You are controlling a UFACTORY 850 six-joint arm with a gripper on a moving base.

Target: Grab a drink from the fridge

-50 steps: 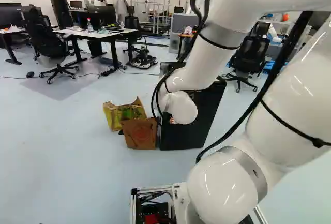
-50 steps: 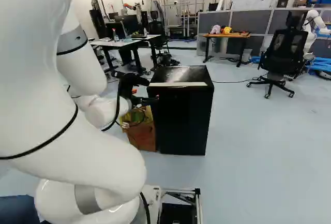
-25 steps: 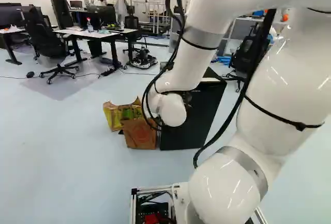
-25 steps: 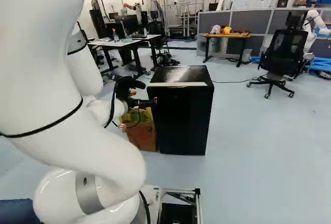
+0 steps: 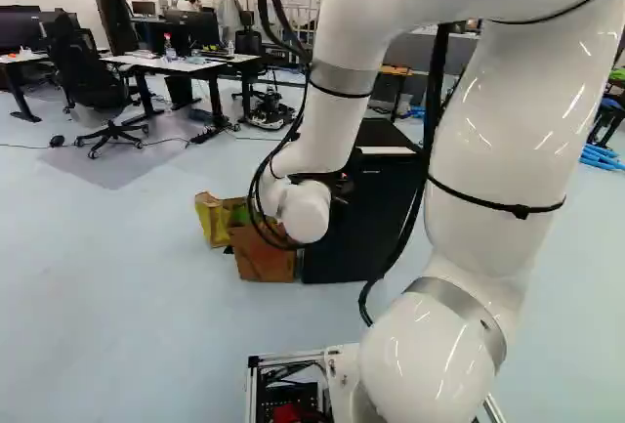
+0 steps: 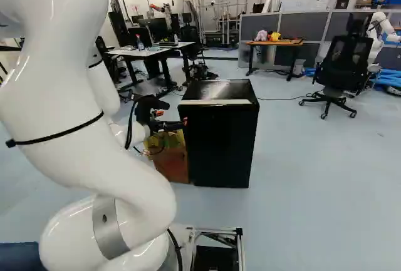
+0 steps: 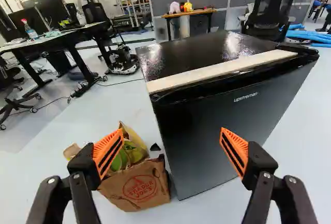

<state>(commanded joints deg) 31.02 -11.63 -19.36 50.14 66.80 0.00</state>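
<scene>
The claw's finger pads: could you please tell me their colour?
The pads are orange, seen best in the wrist view.

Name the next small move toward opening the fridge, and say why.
I'd ease the gripper forward toward the fridge door, at its side edge near the paper bag. The door looks shut, the fingers stand open with nothing gripped, and in the wrist view that edge lies ahead, between them.

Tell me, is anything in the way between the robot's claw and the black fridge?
Nothing visible stands between the open gripper and the black fridge. The brown paper bag stands beside the fridge, not before its door. That door looks shut, though, so it would likely block the way to any drink inside.
</scene>
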